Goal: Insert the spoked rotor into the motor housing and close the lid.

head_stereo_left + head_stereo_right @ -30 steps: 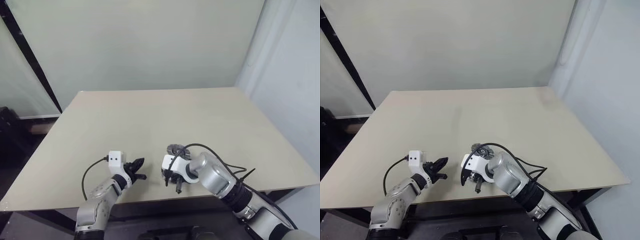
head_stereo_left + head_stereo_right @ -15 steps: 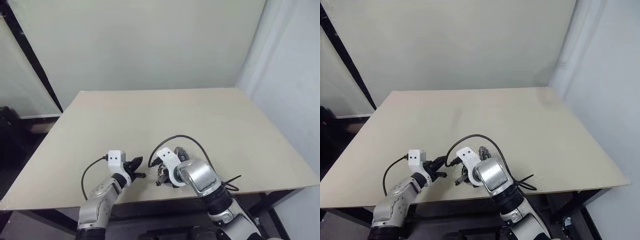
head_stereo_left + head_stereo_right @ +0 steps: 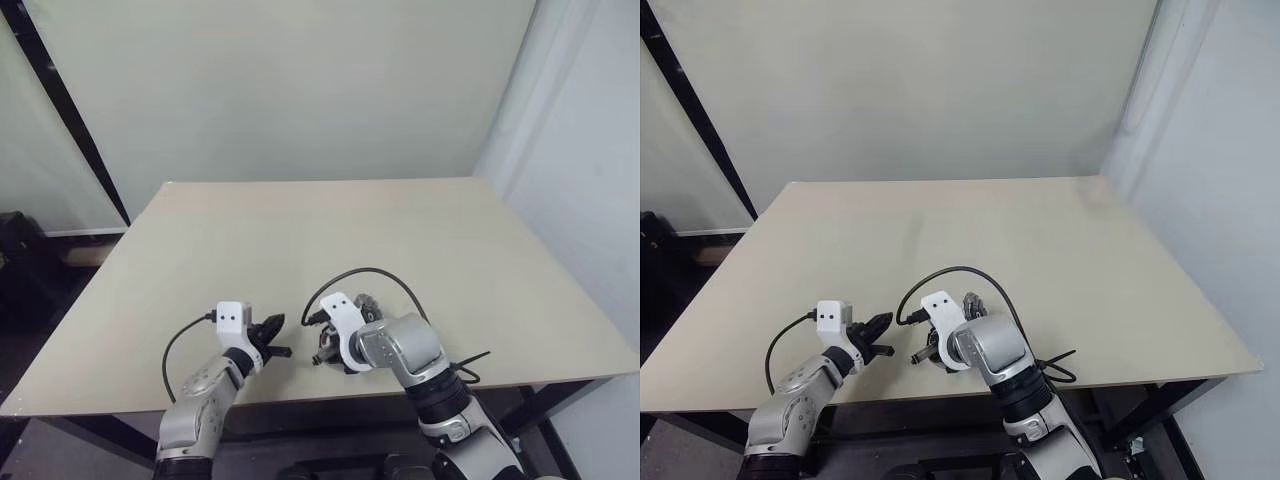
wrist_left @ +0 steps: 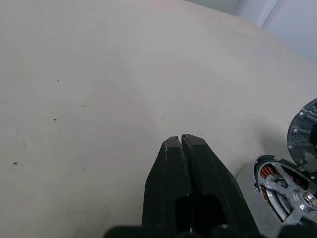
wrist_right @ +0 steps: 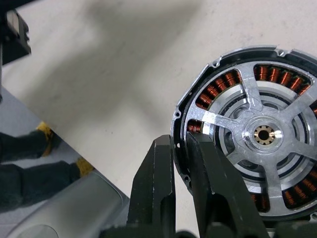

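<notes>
The motor housing (image 5: 224,80), a round disc ringed with orange-copper windings, lies on the table near its front edge. The spoked rotor (image 5: 253,95) sits inside it, silvery spokes running to a brass-centred hub. My right gripper (image 5: 181,144) points steeply down and is shut on the housing's rim, one finger outside and one inside. The lid (image 4: 303,133), a dark grey disc with a ribbed rim, stands tilted just behind the housing, partly hidden by my right wrist. My left gripper (image 4: 181,141) is shut and empty, hovering low over the table to the left of the housing (image 4: 282,191).
The beige table (image 3: 330,230) stretches far ahead and to both sides. Its front edge (image 3: 120,392) lies close beneath both hands. A black cable (image 3: 365,275) loops up from the right wrist. A pale wall stands behind the table.
My right wrist has rolled and the forearm has swung in towards the middle, carrying the gripper slightly left at the housing. The left gripper has stayed in place.
</notes>
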